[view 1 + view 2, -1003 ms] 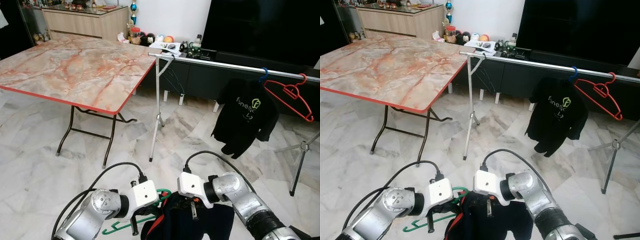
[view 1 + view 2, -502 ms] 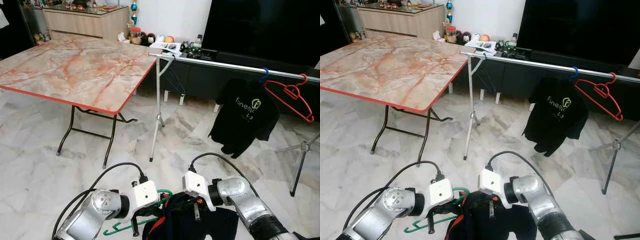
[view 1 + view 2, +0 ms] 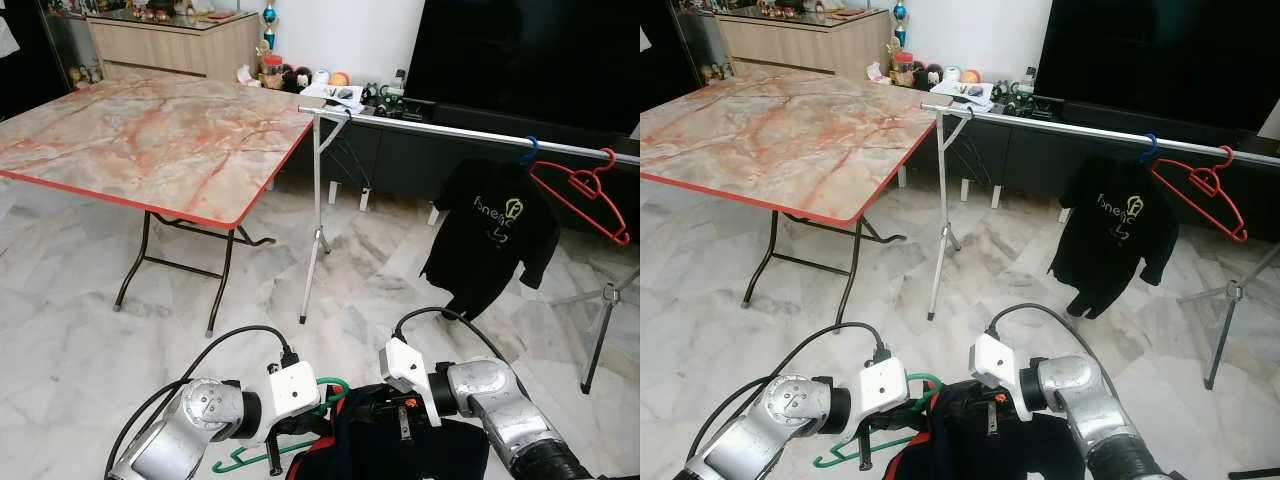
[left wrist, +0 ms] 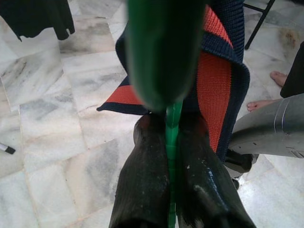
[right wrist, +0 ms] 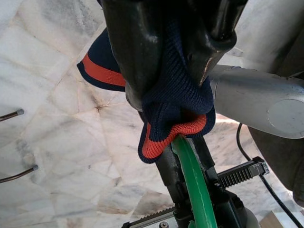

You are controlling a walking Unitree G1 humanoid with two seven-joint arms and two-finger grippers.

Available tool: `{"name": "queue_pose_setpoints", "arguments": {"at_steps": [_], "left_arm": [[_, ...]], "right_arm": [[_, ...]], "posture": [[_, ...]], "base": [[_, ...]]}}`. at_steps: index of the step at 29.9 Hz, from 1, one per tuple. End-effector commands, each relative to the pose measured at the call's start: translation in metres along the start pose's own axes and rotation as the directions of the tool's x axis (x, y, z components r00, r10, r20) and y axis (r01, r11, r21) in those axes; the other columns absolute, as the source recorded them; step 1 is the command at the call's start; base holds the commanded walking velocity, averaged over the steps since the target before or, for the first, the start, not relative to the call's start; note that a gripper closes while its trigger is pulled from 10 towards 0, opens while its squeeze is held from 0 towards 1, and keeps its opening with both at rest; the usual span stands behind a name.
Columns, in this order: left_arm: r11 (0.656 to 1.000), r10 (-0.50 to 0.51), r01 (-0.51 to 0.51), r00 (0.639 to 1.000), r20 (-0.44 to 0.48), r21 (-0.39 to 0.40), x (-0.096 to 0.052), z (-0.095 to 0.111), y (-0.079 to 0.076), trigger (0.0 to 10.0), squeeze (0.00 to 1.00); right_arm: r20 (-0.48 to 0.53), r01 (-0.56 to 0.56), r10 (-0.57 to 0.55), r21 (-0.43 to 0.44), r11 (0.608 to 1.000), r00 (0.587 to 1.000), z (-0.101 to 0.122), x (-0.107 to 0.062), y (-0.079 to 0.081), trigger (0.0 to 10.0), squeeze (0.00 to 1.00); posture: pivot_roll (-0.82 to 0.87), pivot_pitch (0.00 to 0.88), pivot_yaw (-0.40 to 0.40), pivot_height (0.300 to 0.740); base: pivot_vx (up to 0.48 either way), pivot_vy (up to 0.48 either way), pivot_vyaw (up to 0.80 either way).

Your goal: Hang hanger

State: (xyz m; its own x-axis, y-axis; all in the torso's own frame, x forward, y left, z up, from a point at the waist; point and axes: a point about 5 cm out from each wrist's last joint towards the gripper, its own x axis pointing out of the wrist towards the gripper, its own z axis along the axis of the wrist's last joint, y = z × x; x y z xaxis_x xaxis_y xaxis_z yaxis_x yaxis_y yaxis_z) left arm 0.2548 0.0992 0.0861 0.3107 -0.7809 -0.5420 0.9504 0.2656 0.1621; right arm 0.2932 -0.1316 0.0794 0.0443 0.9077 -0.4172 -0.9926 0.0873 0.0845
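A green plastic hanger (image 3: 328, 386) is low in front of me, and my left gripper (image 4: 168, 124) is shut on its thin bar. A navy knit garment (image 3: 400, 452) with red trim hangs around the hanger. My right gripper (image 5: 175, 61) is shut on a bunched fold of that garment (image 5: 176, 97), just above the green hanger (image 5: 192, 183). Ahead stands a silver clothes rail (image 3: 470, 132). On it hang a black T-shirt (image 3: 490, 235) and an empty red hanger (image 3: 585, 190).
A marble-topped folding table (image 3: 150, 130) with a red edge stands at the left. The rail's upright (image 3: 314, 220) and tripod foot (image 3: 600, 330) rest on the marble floor. A dark TV unit runs behind the rail. A person's bare foot (image 4: 260, 103) is near the garment.
My right arm has shifted a little to the right, taking the garment with it. The black T-shirt on the rail has swung slightly. The left gripper holds its place.
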Motion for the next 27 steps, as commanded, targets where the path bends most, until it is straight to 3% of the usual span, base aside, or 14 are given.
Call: {"name": "queue_pose_setpoints", "arguments": {"at_steps": [1,4,5,6,7,8,9,11,12,24,25,26,27], "left_arm": [[0.999,-0.025,0.023,0.998,-0.053,-0.031,0.003,-0.011,-0.005,0.0,0.0],[0.999,-0.027,0.025,0.998,-0.053,-0.029,0.003,-0.011,-0.005,0.0,0.0],[0.999,-0.028,0.027,0.998,-0.055,-0.027,0.003,-0.011,-0.005,0.0,0.0],[0.999,-0.029,0.028,0.998,-0.056,-0.026,0.003,-0.011,-0.005,0.0,0.0],[0.999,-0.029,0.028,0.998,-0.056,-0.026,0.003,-0.011,-0.005,0.0,0.0],[0.999,-0.03,0.029,0.998,-0.059,-0.026,0.002,-0.011,-0.005,0.0,0.0],[0.999,-0.03,0.029,0.998,-0.063,-0.026,0.001,-0.012,-0.004,0.0,0.0],[0.999,-0.03,0.028,0.997,-0.064,-0.027,0.001,-0.012,-0.004,0.0,0.0],[0.999,-0.031,0.029,0.997,-0.066,-0.027,0.001,-0.013,-0.004,0.0,0.0],[0.999,-0.022,0.02,0.996,-0.087,-0.026,0.001,-0.015,-0.002,0.0,0.0],[0.999,-0.021,0.019,0.996,-0.088,-0.026,0.0,-0.015,-0.002,0.0,0.0],[1.0,-0.019,0.017,0.996,-0.089,-0.027,0.0,-0.016,-0.002,0.0,0.0],[1.0,-0.017,0.014,0.996,-0.09,-0.027,0.0,-0.016,-0.002,0.0,0.0]], "right_arm": [[0.084,0.059,-0.053,-0.071,0.996,0.995,0.021,-0.008,-0.008,10.0,0.0],[0.057,0.047,-0.042,-0.076,0.996,0.997,0.019,-0.005,-0.007,10.0,0.01],[0.06,0.048,-0.043,-0.073,0.996,0.997,0.02,-0.003,-0.008,10.0,0.4],[0.066,0.047,-0.042,-0.074,0.996,0.997,0.022,-0.002,-0.008,10.0,0.57],[0.066,0.047,-0.042,-0.074,0.996,0.997,0.022,-0.002,-0.008,10.0,0.57],[0.081,0.039,-0.033,-0.077,0.996,0.996,0.024,-0.001,-0.007,6.7,0.51],[0.094,0.033,-0.025,-0.083,0.996,0.995,0.026,0.0,-0.007,4.9,0.0],[0.098,0.031,-0.022,-0.086,0.996,0.995,0.027,0.001,-0.007,4.9,0.0],[0.105,0.035,-0.025,-0.089,0.995,0.994,0.027,0.001,-0.007,10.0,0.0],[0.149,0.035,-0.025,-0.064,0.997,0.989,0.029,-0.004,-0.011,10.0,0.0],[0.166,0.04,-0.03,-0.057,0.998,0.986,0.031,-0.004,-0.012,7.1,0.0],[0.183,0.044,-0.034,-0.05,0.998,0.982,0.033,-0.004,-0.012,0.1,0.0],[0.196,0.045,-0.035,-0.045,0.998,0.98,0.034,-0.004,-0.013,0.1,0.0]], "posture": [[0.14,0.0,-0.086,0.74],[0.14,0.0,-0.085,0.74],[0.14,0.0,-0.084,0.74],[0.14,0.0,-0.085,0.74],[0.14,0.0,-0.085,0.74],[0.15,0.0,-0.087,0.74],[0.15,0.0,-0.087,0.74],[0.15,0.0,-0.088,0.74],[0.15,0.0,-0.088,0.74],[0.2,0.0,-0.12,0.74],[0.2,0.0,-0.12,0.74],[0.2,0.0,-0.12,0.74],[0.21,0.0,-0.124,0.74]], "base": [[0.0,0.0,0.0],[0.0,0.0,0.0],[0.0,0.0,0.0],[0.0,0.0,0.0],[0.0,0.0,0.0],[0.0,0.0,0.0],[0.0,0.0,0.0],[0.0,0.0,0.0],[0.0,0.0,0.0],[0.0,0.0,0.0],[0.0,0.0,0.0],[0.0,0.0,0.0],[0.0,0.0,0.0]]}}
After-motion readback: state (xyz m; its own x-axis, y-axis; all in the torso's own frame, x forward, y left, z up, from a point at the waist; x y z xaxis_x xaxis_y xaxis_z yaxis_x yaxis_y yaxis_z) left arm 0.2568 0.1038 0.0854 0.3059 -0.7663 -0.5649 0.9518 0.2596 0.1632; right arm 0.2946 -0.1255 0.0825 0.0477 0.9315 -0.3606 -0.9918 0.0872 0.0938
